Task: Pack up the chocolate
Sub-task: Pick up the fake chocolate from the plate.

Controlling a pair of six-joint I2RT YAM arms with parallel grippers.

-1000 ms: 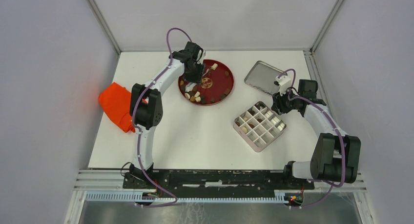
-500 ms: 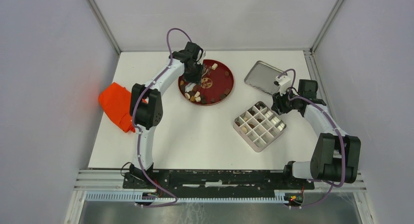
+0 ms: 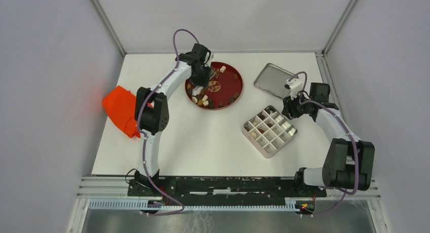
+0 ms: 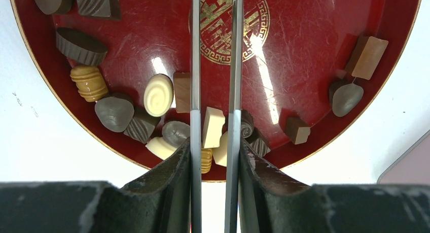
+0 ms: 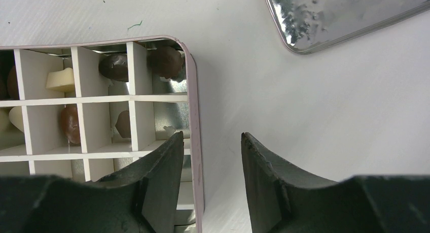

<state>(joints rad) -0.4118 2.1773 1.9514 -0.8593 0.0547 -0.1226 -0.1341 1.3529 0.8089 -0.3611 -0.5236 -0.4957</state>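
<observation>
The chocolate (image 4: 158,95) lies as several small dark, brown and cream pieces on the red plate (image 4: 304,65), mostly along its near rim. My left gripper (image 4: 214,141) is shut on metal tweezers (image 4: 195,65), whose two blades run up over the plate and out of the left wrist view, so their tips are hidden. A cream piece (image 4: 213,126) shows between the blades. From above, the left gripper (image 3: 203,76) hangs over the plate's left half. My right gripper (image 5: 209,139) is open, astride the wall of the divided box (image 5: 191,91). Some box cells hold chocolate (image 5: 115,66).
A metal lid (image 3: 275,80) lies at the back right, beyond the box (image 3: 270,131). An orange cloth (image 3: 120,110) sits at the table's left edge. White walls close in the table on three sides.
The left gripper has closed slightly, staying in place over the plate. The right arm and the box have not moved.
</observation>
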